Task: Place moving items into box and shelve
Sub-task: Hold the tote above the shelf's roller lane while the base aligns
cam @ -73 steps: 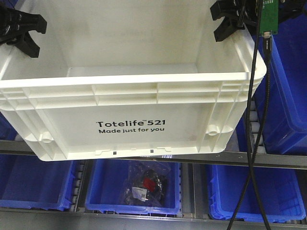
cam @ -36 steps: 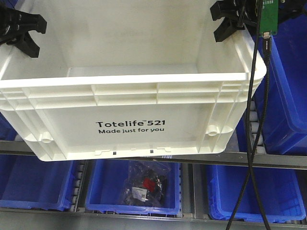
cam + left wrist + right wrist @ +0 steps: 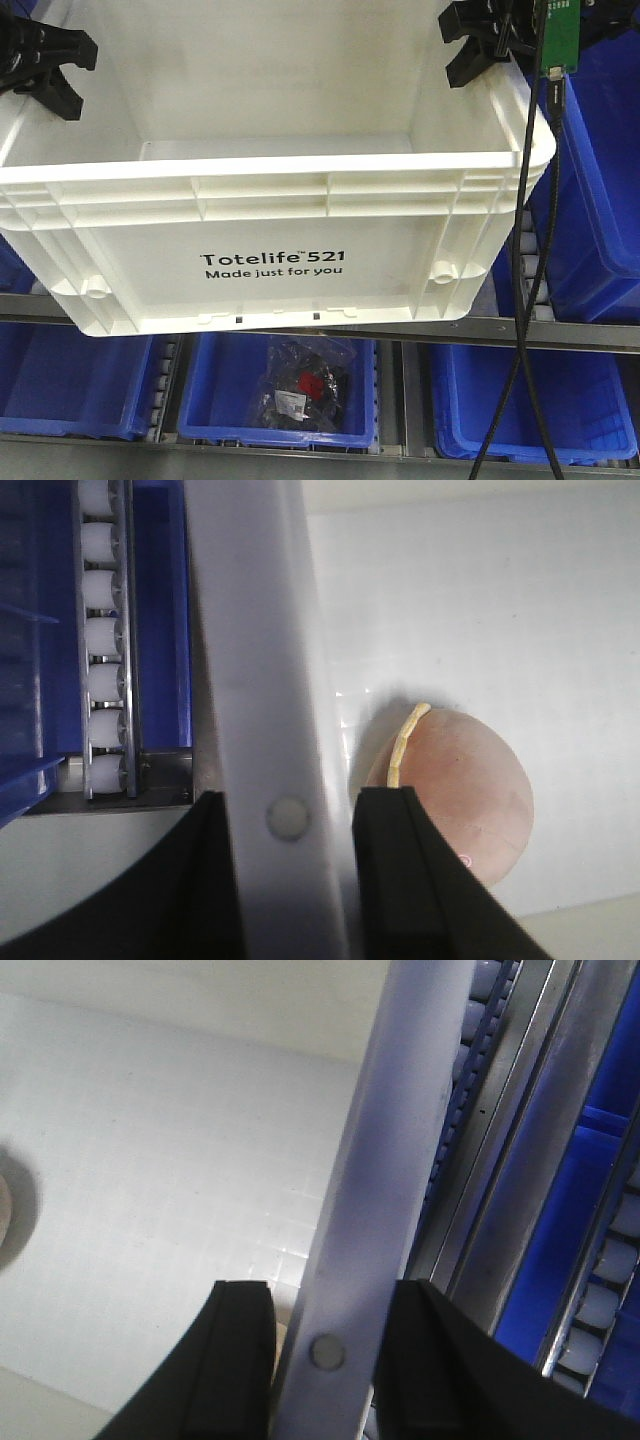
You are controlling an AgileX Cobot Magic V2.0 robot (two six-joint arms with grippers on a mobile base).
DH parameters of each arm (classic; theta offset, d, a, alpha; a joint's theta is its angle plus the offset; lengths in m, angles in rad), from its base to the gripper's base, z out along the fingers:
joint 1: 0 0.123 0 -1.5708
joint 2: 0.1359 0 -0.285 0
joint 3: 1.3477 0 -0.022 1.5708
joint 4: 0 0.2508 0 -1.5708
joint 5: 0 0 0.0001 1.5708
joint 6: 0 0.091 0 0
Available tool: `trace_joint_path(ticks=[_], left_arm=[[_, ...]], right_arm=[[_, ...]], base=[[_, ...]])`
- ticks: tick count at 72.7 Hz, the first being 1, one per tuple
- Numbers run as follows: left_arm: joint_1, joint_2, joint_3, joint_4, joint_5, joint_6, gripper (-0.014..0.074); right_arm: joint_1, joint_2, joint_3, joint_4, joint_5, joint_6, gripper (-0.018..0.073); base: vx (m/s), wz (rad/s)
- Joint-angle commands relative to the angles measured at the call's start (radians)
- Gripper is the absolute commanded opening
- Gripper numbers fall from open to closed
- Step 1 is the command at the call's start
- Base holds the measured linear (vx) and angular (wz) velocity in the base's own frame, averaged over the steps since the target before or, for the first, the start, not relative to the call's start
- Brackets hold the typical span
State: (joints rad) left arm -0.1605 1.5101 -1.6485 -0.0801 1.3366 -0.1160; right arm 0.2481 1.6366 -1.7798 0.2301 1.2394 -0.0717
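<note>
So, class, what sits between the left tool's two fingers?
The side wall of the box runs between the fingers of the left tool; the left wrist view shows it.

The box (image 3: 130,250) stands above the lower bins (image 3: 520,400), a round item (image 3: 460,790) inside it.

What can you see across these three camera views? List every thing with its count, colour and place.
white box: one, white with black print, in front of the shelving.
round item: one, pinkish-brown, on the box floor.
blue bins: at least four, blue, on shelves below and right of the box.
bag of parts: one, dark and red contents, in the lower middle bin.
cables: two, black, hanging at right.
circuit board: one, green, top right.
left gripper: one, black, clamped on the box's left rim.
right gripper: one, black, clamped on its right rim.
</note>
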Motion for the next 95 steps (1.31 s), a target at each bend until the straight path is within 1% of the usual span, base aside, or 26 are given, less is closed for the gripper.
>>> trace_joint_path(ticks=[1,62,79,95], left_arm=[[-0.018,-0.052,-0.038,-0.148,-0.076,0.015,-0.0003],[-0.018,-0.052,-0.038,-0.148,-0.077,0.015,-0.0003],[-0.018,-0.052,-0.038,-0.149,-0.078,0.015,-0.0003],[-0.018,-0.051,-0.038,-0.148,-0.106,0.02,-0.0003]], right_arm=[[0.016,-0.06,-0.041,0.164,-0.091,-0.035,-0.0004],[0.016,-0.06,-0.041,0.166,-0.091,-0.035,-0.0004],[0.016,-0.06,-0.041,0.183,-0.098,-0.027,-0.0004],[0.016,-0.06,-0.041,0.188,-0.096,-0.05,-0.0004]], base=[[0.0,0.0],[0.0,0.0],[0.0,0.0],[0.0,0.0]])
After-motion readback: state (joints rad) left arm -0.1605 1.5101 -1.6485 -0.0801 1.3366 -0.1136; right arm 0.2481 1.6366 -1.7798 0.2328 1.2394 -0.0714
